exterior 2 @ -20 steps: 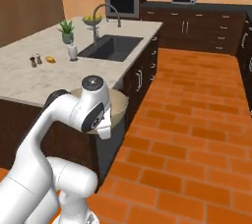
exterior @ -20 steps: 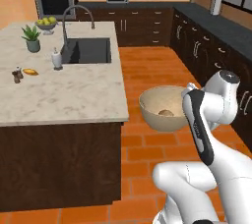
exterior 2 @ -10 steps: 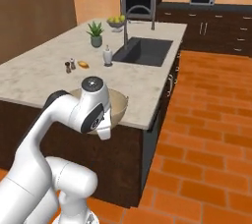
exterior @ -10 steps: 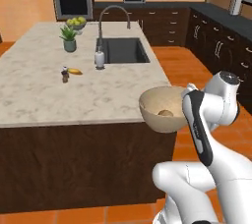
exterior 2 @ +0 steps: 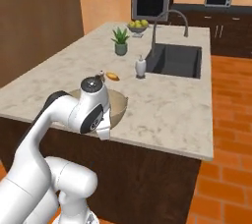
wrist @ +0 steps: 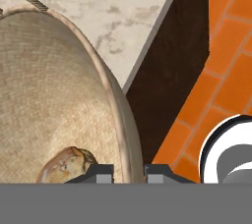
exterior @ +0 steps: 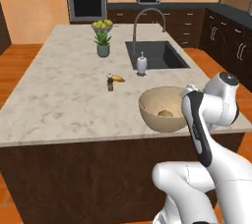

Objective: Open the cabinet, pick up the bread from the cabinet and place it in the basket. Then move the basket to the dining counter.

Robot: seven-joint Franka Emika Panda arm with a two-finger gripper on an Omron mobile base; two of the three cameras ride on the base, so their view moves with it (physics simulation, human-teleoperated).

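Closer now, the dining counter (exterior: 64, 105) sits under the basket (exterior: 156, 109); pincer (wrist: 129, 173) clenched on its rim.

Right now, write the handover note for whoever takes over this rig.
Gripper: shut on the basket's rim, one finger inside the wall, one outside.
Basket: held up at the near edge of the dining counter; whether it touches the top I cannot tell.
Bread: lying in the bottom of the basket.
Done: bread is in the basket, and the basket has been brought to the counter.
Left: set the basket fully on the counter top, clear of the edge, then open the gripper and pull back.
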